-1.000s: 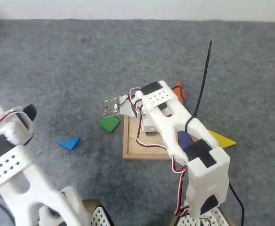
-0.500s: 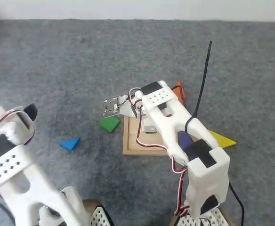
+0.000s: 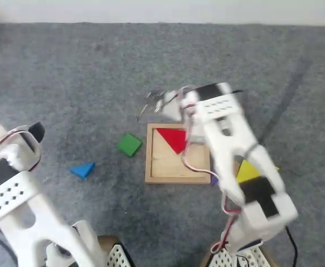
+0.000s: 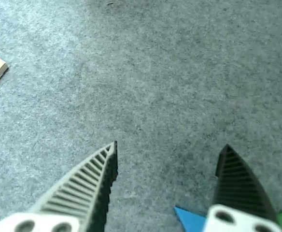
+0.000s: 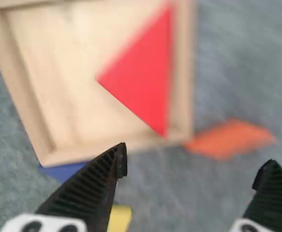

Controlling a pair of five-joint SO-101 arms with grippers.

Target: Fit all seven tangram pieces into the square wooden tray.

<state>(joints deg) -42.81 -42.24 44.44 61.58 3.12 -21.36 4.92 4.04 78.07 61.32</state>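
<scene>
tray [image 3: 149, 167] is occupied by one red triangle [image 3: 173, 138]; right gripper [image 5: 196, 159], fingers [image 5: 97, 183] spread, should be centred over the orange piece [image 5: 230, 137] before being closed.

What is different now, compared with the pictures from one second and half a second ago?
The right arm swung rightward, off the wooden tray; the right gripper is open. A red triangle, hidden before, now shows lying in the tray along its far edge. The green square, blue triangle, tray and left arm stayed where they were.
</scene>
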